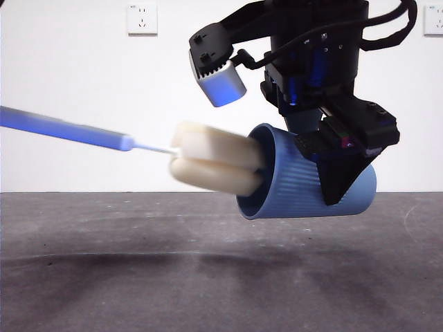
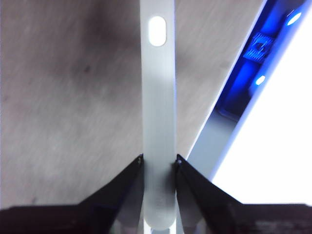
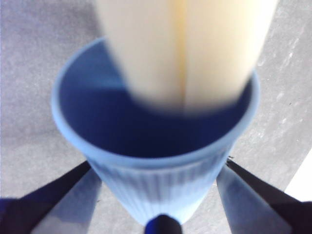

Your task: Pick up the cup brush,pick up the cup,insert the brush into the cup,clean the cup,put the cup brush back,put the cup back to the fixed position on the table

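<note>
the blue ribbed plastic cup (image 1: 304,183) hangs in the air at the centre right of the front view, tipped on its side with the open mouth facing left, clear of the dark grey matte table (image 1: 138,277). the right gripper (image 1: 342,173), big and black, comes down from the top right of that frame and its two jaws are pinched on the cup's ribbed wall near the base; in the right wrist view the jaws press against both sides of the cup (image 3: 161,165). the cup brush with its slim grey handle and cream-yellow lobed sponge head (image 1: 214,166) lies almost level, its handle running from the left edge of the front view toward the middle, and the sponge head sits partly inside the cup's mouth, its left half still outside the rim. the left gripper (image 2: 159,163) is clamped on the brush's flat grey handle (image 2: 158,107), a jaw touching each side. a white wall socket (image 1: 142,19) sits at the upper left of the front view.
</note>
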Controlling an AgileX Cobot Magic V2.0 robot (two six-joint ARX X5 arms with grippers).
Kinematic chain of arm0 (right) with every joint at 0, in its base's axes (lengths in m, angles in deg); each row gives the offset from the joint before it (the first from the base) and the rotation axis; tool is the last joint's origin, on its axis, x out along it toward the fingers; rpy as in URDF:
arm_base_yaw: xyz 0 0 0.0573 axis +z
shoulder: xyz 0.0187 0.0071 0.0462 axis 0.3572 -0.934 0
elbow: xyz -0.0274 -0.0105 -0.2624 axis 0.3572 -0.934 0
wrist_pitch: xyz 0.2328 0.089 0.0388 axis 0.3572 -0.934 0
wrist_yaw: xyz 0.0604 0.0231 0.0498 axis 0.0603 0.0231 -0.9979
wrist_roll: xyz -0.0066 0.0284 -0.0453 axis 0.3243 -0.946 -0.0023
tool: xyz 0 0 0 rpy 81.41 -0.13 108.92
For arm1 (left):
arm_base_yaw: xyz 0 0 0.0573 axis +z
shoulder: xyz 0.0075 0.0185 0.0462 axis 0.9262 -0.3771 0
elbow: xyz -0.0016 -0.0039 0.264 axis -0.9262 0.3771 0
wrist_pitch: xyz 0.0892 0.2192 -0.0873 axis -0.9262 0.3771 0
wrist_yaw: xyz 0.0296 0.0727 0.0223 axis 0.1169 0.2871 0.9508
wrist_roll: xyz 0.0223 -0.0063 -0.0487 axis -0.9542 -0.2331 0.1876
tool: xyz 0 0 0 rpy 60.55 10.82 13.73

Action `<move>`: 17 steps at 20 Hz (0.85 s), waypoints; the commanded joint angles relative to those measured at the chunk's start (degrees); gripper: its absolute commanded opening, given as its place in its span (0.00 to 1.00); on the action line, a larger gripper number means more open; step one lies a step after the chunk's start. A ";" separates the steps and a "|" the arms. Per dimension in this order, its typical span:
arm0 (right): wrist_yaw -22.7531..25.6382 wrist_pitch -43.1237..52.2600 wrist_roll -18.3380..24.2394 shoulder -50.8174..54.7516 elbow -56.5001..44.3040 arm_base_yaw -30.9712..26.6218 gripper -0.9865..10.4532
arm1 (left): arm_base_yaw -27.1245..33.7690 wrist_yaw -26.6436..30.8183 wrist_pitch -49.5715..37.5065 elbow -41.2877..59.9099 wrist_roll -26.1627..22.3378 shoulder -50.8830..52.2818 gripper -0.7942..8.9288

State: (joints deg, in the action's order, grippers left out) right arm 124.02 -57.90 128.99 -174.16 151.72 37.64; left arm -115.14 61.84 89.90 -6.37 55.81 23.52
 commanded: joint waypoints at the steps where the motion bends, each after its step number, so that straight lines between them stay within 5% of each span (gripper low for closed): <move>1: -0.04 1.51 -0.39 0.07 0.13 0.00 0.08 | 0.11 -0.79 -2.45 0.07 -0.24 -0.26 0.07; 17: -4.68 7.72 0.90 0.07 0.13 0.85 0.08 | 0.02 -6.49 -20.09 0.07 1.40 -13.79 0.07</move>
State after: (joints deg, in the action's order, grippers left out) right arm 120.98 -51.63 129.95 -174.14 151.72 37.61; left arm -115.11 56.12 72.52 -6.37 56.13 9.91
